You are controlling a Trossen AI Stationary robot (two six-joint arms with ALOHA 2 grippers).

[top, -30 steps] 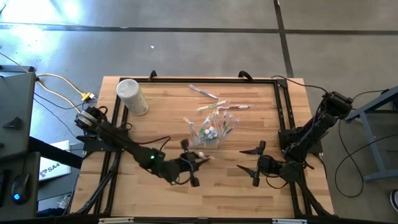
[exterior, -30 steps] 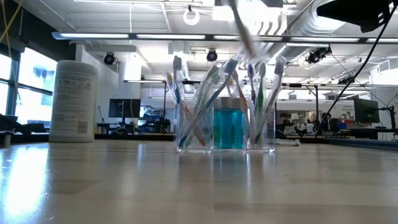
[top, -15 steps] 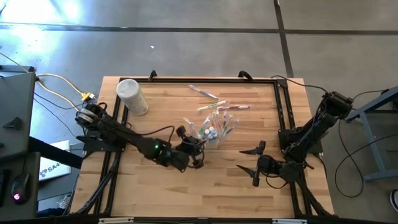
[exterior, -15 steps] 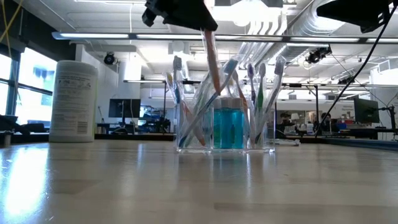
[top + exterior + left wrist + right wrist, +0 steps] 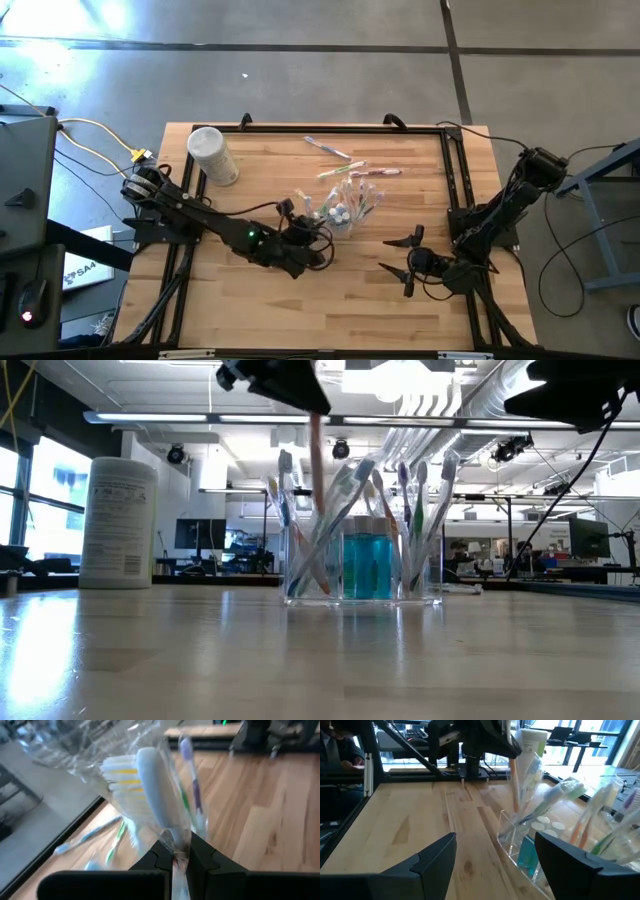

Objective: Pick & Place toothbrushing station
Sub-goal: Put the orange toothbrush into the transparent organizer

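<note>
Shifted toward 12 o'clock, left gripper (image 5: 305, 235) clenches a toothbrush (image 5: 316, 460) over the toothbrushing station (image 5: 343, 210); right gripper (image 5: 398, 267), at 4 o'clock, stands released.

Two dark jointed arms (image 5: 200, 215) — black cables, small green light.

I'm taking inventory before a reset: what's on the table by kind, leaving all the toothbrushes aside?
Tub: 1
Clear holder: 1
Blue bottles, standing inside the holder: 4
Total: 6
</note>
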